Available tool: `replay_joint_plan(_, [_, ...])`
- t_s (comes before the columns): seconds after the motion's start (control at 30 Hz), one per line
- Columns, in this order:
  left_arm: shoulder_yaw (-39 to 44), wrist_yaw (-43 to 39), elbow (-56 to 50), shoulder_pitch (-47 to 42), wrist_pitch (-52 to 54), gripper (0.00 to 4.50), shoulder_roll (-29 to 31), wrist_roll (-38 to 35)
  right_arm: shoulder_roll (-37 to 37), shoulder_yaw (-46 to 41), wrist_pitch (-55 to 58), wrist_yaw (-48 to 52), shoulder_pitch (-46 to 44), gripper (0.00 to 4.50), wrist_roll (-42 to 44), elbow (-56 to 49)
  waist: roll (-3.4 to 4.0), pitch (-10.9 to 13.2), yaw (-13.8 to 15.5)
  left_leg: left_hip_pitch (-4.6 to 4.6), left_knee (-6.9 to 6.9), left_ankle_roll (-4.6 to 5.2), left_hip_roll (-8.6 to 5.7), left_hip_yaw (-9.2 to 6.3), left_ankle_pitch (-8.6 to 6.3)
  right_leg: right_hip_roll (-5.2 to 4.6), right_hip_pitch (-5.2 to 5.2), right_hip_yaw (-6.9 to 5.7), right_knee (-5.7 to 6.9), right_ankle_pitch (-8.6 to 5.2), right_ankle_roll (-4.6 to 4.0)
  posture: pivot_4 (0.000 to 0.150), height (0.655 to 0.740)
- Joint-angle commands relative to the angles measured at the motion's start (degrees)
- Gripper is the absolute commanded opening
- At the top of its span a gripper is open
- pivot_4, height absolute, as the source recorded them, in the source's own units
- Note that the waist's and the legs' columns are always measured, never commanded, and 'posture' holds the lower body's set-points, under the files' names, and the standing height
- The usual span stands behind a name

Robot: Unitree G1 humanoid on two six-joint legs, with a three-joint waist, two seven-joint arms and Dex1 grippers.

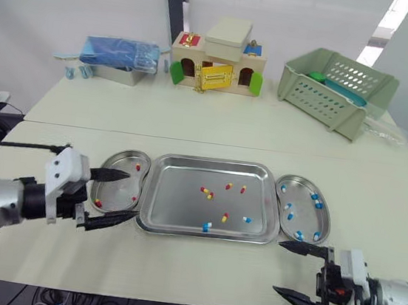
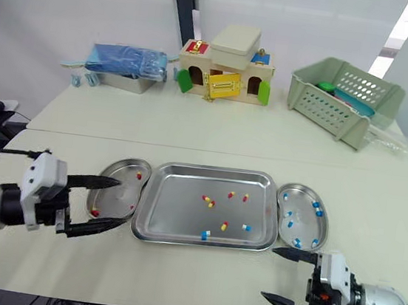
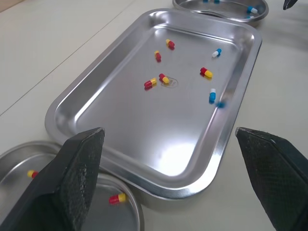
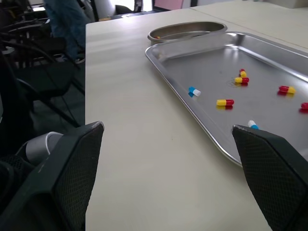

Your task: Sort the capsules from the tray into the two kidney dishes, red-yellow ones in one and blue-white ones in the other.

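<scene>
Fingers (image 1: 108, 174) of the left gripper (image 1: 131, 196) are spread wide and empty, over the left dish (image 1: 117, 163). The right gripper (image 1: 278, 266) is equally wide and empty, above the worktop (image 1: 175, 268) near the right dish (image 1: 302, 179).

Step in hand: between picks, sorting partly done. Red-yellow capsules (image 1: 206, 192) and blue-white capsules (image 1: 207, 227) remain in the tray (image 1: 176, 201).

Next move: bring one gripper over a single capsule, narrow the fingers, then descend. Capsules will likely roll on steel.

left pincer (image 1: 130, 196) spread wide, right pincer (image 1: 278, 266) spread wide, both empty
</scene>
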Motion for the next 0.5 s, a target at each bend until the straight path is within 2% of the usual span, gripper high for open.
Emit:
replay_joint_plan(0.03, [-4.73,-5.24,4.07,-6.12,-1.41,4.50,0.89,3.61,1.61,-2.04,-2.71,-2.49,4.52,4.47,2.15,-4.98,0.00,0.01,0.05,0.00,-0.02,0.00,0.01,-0.01,0.00,0.02,-0.01,-0.01,-0.01,0.00,0.00,0.150,0.7400])
replay_joint_plan(0.2, [-13.67,-11.11,12.19,-19.76,-3.61,4.50,-2.93,8.96,4.75,-0.01,-7.14,-4.55,11.08,4.47,-0.03,-5.98,-0.05,0.01,0.40,-0.02,0.03,0.00,0.00,-0.03,0.00,0.02,0.05,-0.05,-0.01,0.00,0.00,0.150,0.7400])
replay_joint_plan(0.5, [-24.98,-18.02,25.44,-35.35,-8.18,4.50,-12.96,18.08,10.99,2.12,-13.14,-10.15,11.93,4.47,-0.21,-4.40,-0.07,0.00,0.27,-0.02,0.10,-0.01,0.00,-0.03,0.01,0.02,0.05,-0.05,0.03,0.00,0.01,0.150,0.7400])
